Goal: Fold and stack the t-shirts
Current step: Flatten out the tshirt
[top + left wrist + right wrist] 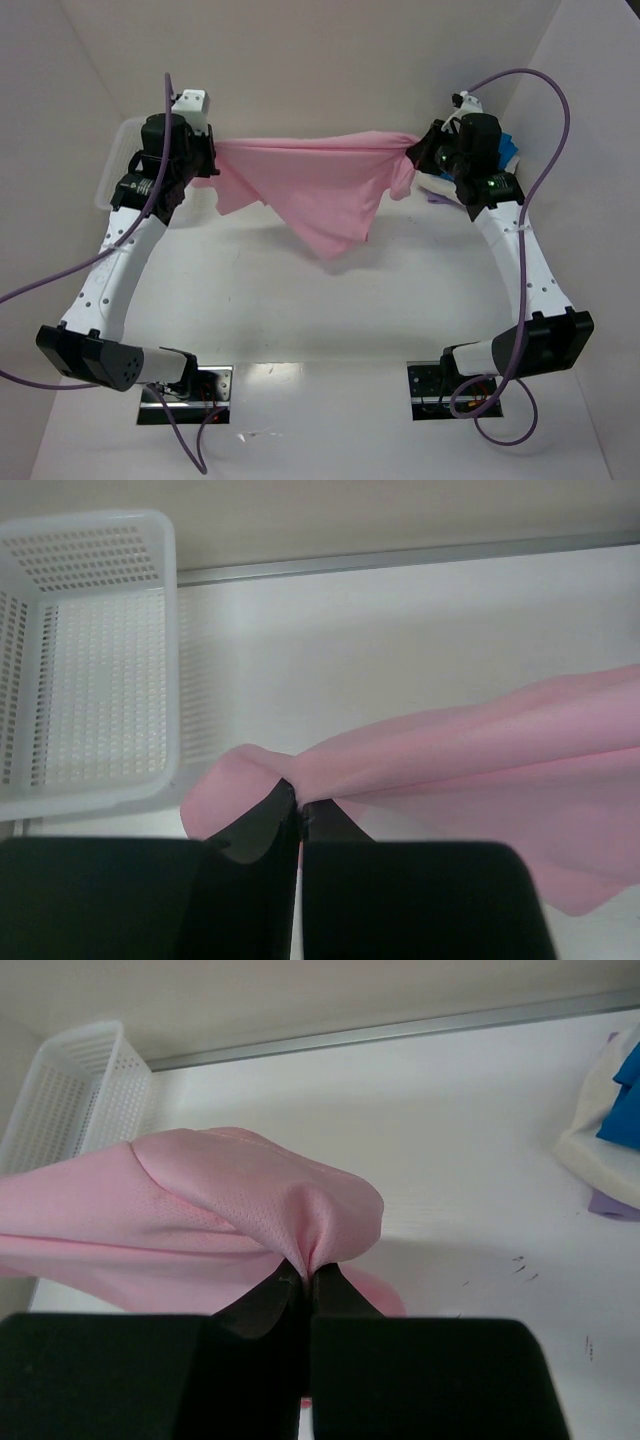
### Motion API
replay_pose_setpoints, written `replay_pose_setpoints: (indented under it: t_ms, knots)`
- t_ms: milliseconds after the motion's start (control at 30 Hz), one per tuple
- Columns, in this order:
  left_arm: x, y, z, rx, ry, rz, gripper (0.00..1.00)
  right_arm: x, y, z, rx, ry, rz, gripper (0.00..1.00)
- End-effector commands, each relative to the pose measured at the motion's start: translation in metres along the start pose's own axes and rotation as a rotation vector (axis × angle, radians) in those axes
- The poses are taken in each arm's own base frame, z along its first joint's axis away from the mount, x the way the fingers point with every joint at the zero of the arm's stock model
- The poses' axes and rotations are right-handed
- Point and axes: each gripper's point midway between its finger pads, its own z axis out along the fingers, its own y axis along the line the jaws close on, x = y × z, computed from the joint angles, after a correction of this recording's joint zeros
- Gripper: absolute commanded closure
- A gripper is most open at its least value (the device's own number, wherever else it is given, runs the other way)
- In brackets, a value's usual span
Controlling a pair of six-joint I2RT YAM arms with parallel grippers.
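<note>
A light pink t-shirt point(320, 190) hangs stretched between my two grippers above the far half of the table, its lower part drooping to a point. My left gripper point(210, 165) is shut on the shirt's left end; the wrist view shows the pink t-shirt point(470, 750) pinched at the left gripper point(298, 798). My right gripper point(415, 152) is shut on the right end, and the pink t-shirt point(230, 1200) bunches at the right gripper point(310, 1275). A bright blue t-shirt point(625, 1100) lies on a white t-shirt point(590, 1150) at the far right, mostly hidden behind the right arm in the top view.
A white mesh basket point(90, 660) stands at the table's far left corner, also visible as the basket point(65, 1090) in the right wrist view. White walls close in the table at the back and sides. Purple cables loop from both arms.
</note>
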Motion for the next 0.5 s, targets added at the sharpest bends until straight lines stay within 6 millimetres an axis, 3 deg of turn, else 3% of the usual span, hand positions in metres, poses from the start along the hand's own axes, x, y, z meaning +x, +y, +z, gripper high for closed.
replay_pose_setpoints:
  t_ms: [0,167,267,467]
  knots:
    - [-0.014,-0.006,-0.019,0.057,-0.041,0.017,1.0,-0.028,0.005,-0.013,-0.021,-0.088,-0.036,1.0]
    - [0.019,-0.031,-0.027,0.211,0.038,0.016,1.0,0.003,-0.003,-0.006,-0.022,-0.015,-0.015,1.0]
    - [0.051,-0.052,-0.032,0.317,0.117,0.008,1.0,0.024,-0.01,0.007,-0.021,0.049,-0.002,0.98]
    - [0.121,-0.083,-0.047,0.478,0.298,-0.028,0.97,0.032,-0.025,0.02,0.019,0.064,-0.003,0.98]
